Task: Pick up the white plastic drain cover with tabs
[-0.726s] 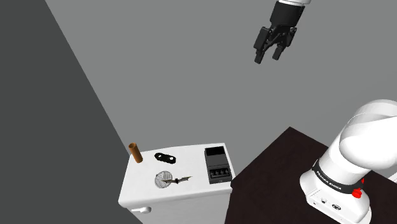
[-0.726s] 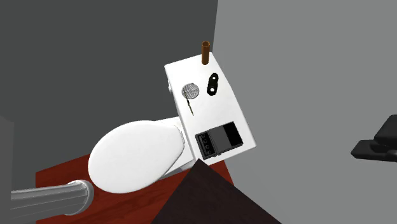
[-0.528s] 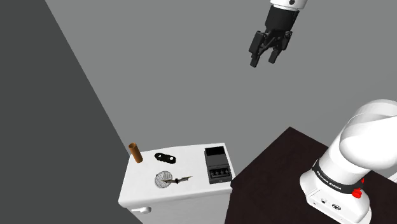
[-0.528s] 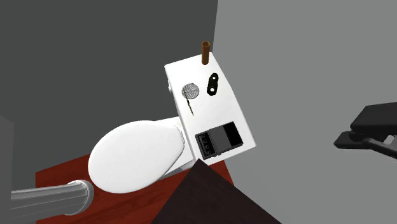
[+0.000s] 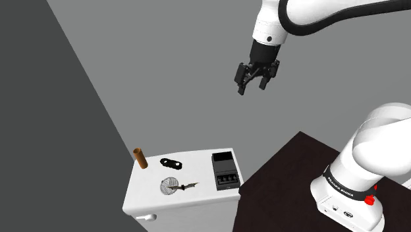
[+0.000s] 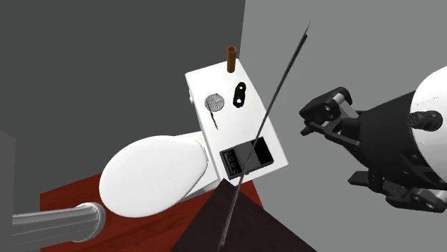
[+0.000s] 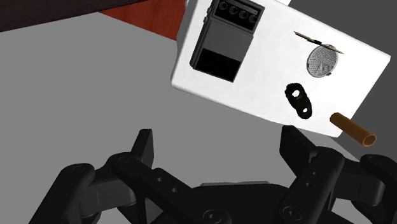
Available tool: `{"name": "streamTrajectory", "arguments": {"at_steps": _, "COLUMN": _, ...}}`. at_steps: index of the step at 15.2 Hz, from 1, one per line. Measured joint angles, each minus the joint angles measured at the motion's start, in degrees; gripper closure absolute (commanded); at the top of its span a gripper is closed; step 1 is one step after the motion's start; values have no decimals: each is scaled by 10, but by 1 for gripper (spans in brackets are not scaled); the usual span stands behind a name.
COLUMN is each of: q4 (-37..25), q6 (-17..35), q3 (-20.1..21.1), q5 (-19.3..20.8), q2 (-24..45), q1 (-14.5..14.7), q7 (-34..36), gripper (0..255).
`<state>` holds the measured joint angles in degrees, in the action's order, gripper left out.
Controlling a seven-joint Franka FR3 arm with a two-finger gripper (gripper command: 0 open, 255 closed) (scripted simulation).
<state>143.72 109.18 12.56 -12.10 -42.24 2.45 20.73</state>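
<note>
Black gripper (image 5: 251,88) hangs high above a white toilet tank (image 5: 201,165), fingers spread apart, holding nothing. The round mesh drain cover (image 5: 169,185) lies on the tank lid, between a brown tube (image 5: 140,158) and a black box (image 5: 224,173).

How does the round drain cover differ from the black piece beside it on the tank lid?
The drain cover is a pale grey meshed disc; the black piece is solid black. The drain cover is round with thin tabs sticking out; the black piece is oblong with holes through it. The black piece lies nearer the brown tube than the drain cover. Both lie flat on the white tank lid, not touching each other.
</note>
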Motion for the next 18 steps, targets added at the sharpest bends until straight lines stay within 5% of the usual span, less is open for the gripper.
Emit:
{"name": "streamTrajectory", "arguments": {"at_steps": 10, "q4": -6, "q6": 154, "q3": 136, "q5": -20, "q2": 163, "q1": -2, "q7": 152, "gripper": 0}}
{"name": "streamTrajectory", "arguments": {"at_steps": 18, "q4": -68, "q6": 261, "q3": 239, "q5": 68, "q2": 350, "q1": -34, "q7": 320, "gripper": 0}}
